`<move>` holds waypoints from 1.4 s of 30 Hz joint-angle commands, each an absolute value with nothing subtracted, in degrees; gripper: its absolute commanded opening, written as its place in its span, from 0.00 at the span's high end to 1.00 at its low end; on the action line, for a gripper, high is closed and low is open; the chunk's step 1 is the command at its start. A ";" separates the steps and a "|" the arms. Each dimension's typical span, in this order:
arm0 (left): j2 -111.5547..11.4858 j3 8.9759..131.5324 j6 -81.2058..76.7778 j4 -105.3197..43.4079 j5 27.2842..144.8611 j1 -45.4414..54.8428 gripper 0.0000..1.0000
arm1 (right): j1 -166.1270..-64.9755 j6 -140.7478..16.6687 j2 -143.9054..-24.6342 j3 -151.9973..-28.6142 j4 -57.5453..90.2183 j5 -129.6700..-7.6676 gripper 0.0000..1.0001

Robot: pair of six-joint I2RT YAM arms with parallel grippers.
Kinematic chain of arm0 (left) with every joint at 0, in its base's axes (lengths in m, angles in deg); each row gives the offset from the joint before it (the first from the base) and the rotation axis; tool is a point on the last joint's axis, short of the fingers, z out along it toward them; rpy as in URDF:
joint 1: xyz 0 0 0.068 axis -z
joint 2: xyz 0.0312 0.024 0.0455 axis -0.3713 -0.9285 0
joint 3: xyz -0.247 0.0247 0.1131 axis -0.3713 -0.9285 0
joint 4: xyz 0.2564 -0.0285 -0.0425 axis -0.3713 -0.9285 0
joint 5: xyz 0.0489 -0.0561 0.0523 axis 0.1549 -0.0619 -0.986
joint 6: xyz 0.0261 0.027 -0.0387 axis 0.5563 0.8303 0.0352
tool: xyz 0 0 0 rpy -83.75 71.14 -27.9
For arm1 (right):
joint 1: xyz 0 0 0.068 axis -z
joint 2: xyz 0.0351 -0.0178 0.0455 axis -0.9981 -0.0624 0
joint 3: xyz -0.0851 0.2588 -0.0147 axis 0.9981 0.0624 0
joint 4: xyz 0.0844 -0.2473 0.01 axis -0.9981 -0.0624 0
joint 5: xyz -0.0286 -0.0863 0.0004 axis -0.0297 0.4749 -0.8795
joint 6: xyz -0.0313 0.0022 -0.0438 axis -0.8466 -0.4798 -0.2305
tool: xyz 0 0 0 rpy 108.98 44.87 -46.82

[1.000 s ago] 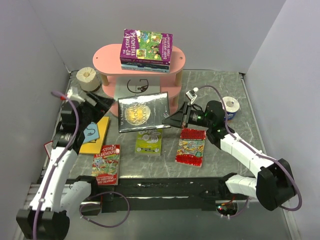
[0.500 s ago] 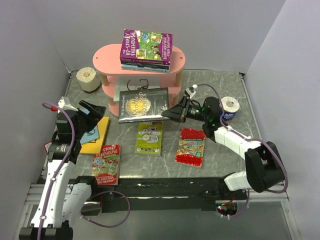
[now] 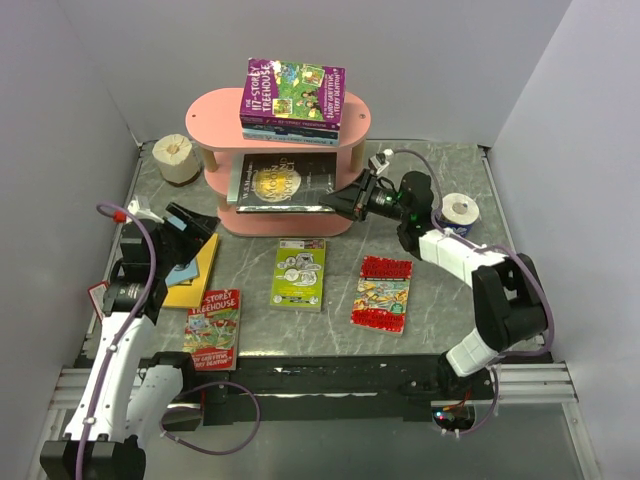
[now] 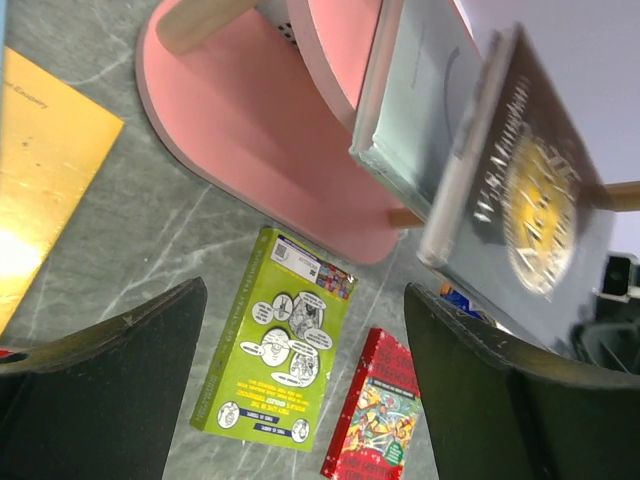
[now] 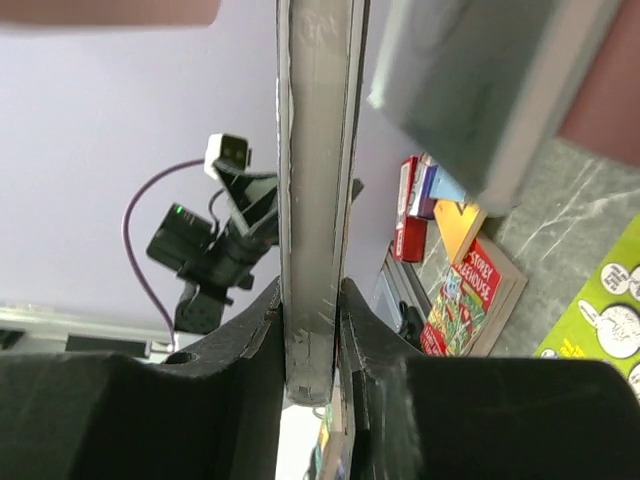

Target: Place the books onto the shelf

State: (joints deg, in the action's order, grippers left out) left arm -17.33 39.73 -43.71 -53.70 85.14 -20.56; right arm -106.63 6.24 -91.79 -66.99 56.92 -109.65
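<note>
Right hand (image 3: 351, 203) clamps the black book (image 3: 278, 182) by one edge, with the book partly under the top board of the shelf (image 3: 212, 108). Left hand (image 3: 188, 224) stands wide open, empty. Risk: the edge grip lets the book sag and jam on the shelf

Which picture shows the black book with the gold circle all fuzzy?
Left wrist view: the black book looks smeared and soft, while the lime green book is crisp. Right wrist view: its edge, pinched in the right gripper, is sharp. Top external view: small but sharp.
</note>
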 commanded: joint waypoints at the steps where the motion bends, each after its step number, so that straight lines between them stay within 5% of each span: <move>1: -18.04 39.92 -44.42 -49.67 88.18 -20.83 0.15 | -106.29 7.61 -93.54 -72.59 64.92 -106.65 1.00; 16: -17.87 38.43 -44.60 -47.30 90.82 -20.83 0.16 | -106.20 7.26 -100.13 -80.85 59.40 -107.25 1.00; 20: -18.40 38.25 -44.51 -47.21 91.52 -20.83 0.16 | -105.41 6.65 -101.54 -80.59 56.58 -109.54 0.65; 26: -19.19 38.51 -44.16 -46.95 91.52 -20.83 0.16 | -104.09 1.29 -99.78 -79.10 47.36 -111.21 0.42; 42: -21.56 39.74 -43.81 -46.77 92.14 -20.83 0.16 | -102.51 -22.17 -89.60 -86.57 10.09 -102.54 0.32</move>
State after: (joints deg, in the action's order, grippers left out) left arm -21.78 38.20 -44.06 -48.76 91.50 -20.59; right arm -102.61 -13.15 -97.12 -83.20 20.68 -107.79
